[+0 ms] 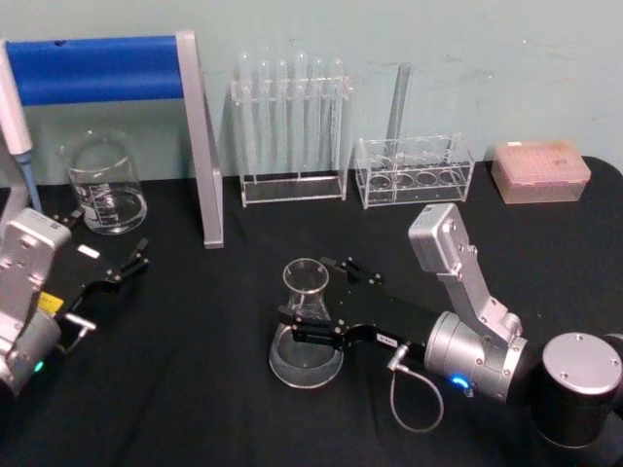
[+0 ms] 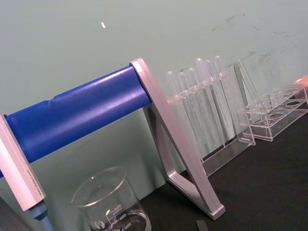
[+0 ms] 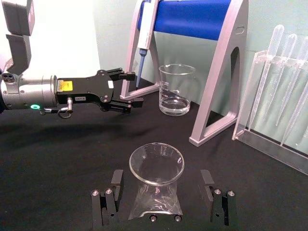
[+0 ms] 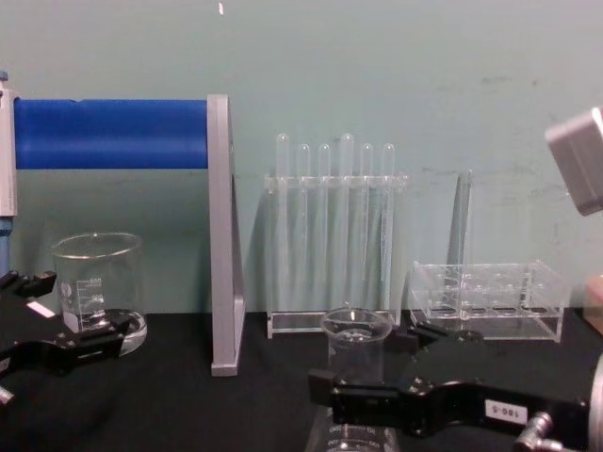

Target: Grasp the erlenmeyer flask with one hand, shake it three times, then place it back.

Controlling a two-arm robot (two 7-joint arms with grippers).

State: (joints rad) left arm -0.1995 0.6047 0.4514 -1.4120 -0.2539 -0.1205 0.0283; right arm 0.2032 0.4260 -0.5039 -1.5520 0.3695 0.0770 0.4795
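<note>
We see the flask (image 1: 309, 331) standing upright on the black tabletop (image 1: 185, 389), near the middle and toward the front. It is clear glass, with a wide round bottom and a thin neck.

The right gripper (image 1: 304, 292) reaches in from the right side, low over the tabletop. Its jaws are spread wide, one on each side of the flask's neck. In the right wrist view the flask (image 3: 156, 180) sits between the two black fingers (image 3: 113, 190), with a gap on both sides, so the jaws hold nothing. In the chest view one black finger crosses in front of the flask (image 4: 356, 344).

The left gripper (image 1: 139, 261) sits at the left side of the tabletop, well apart from the flask. Its jaws are spread too, with nothing between them (the right wrist view shows this best, with the left gripper (image 3: 134, 89) in front of the white wall).

At the back left we see a glass cup (image 1: 105, 185) next to a grey stand (image 1: 206, 146) with a blue bar on top. To the right of the stand are a rack of test tubes (image 1: 292, 126), then a low clear rack (image 1: 414, 173), then a pink box (image 1: 540, 170).
</note>
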